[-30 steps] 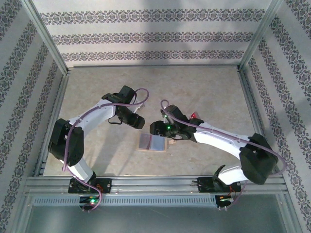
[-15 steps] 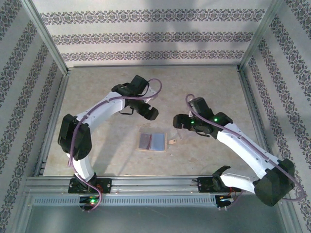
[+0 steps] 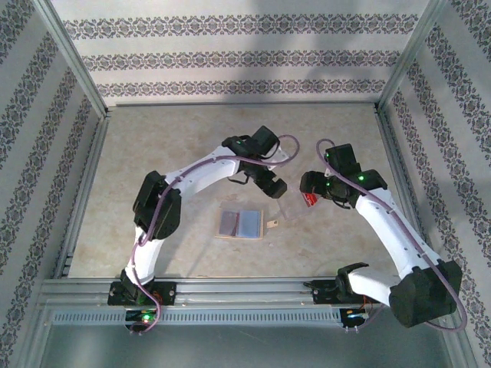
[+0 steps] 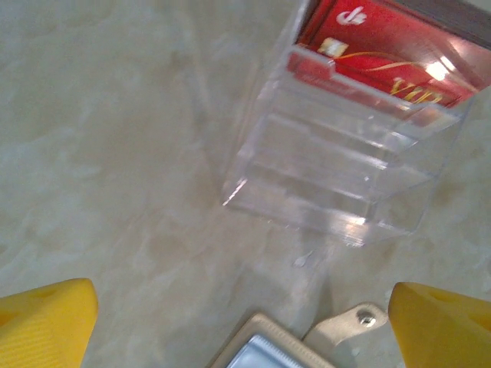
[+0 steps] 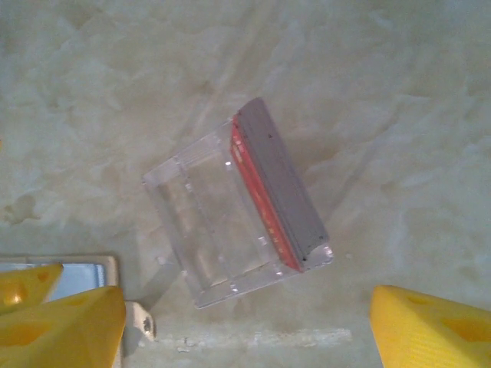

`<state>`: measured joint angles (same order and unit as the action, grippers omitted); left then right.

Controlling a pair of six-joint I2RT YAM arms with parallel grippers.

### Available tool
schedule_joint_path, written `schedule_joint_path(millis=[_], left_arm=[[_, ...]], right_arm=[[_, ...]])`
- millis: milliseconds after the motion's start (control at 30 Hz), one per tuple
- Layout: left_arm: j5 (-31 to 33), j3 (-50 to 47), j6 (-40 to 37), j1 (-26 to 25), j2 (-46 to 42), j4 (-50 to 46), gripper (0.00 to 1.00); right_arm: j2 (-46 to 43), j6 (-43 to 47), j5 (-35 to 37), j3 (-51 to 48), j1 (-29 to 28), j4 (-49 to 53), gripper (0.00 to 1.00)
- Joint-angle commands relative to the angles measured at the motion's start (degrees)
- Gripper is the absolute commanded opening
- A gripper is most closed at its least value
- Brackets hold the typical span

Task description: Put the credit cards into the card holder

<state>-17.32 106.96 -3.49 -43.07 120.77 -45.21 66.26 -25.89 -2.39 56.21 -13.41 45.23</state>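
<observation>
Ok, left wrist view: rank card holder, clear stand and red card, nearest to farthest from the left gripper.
1. card holder, bottom edge, by the left gripper.
2. clear stand, centre.
3. red card, top right, stand's back tier.

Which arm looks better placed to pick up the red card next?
Probably the right: the red card in its clear stand lies centred between its open fingers; from the left wrist it sits off-centre.

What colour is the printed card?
The card is bright red with gold lettering, clearest in the left wrist view.
</observation>
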Motion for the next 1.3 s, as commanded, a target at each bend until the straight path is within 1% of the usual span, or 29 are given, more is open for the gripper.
schedule_joint_path(millis=[0,167,367,667,900,1267], left_arm=[[-1.21,3.92,0.95,-1.55,2.99,-3.54,0.96],[-2.26,6.97,1.6,-2.71,6.68,-4.62,0.94],[-2.19,9.11,2.32,-2.81,10.24,-5.11,0.91],[-1.46,11.33,2.52,-3.07,14.26,-5.5,0.87],[-1.55,11.44,2.96,-3.12,15.76,-5.66,0.84],[-1.23,9.55,2.87,-3.16,15.64,-5.46,0.83]], right_arm=[[1.61,2.76,-0.36,0.2,2.05,-0.06,0.82],[4.53,4.14,-1.59,-0.12,3.85,-1.64,0.79],[8.52,5.5,-2.53,0.55,4.73,-2.93,0.74],[11.15,5.94,-3.22,-0.43,5.24,-4.1,0.73],[12.38,6.66,-3.19,-1.21,5.76,-4.65,0.73],[14.6,7.67,-2.46,-2.02,5.77,-5.76,0.7]])
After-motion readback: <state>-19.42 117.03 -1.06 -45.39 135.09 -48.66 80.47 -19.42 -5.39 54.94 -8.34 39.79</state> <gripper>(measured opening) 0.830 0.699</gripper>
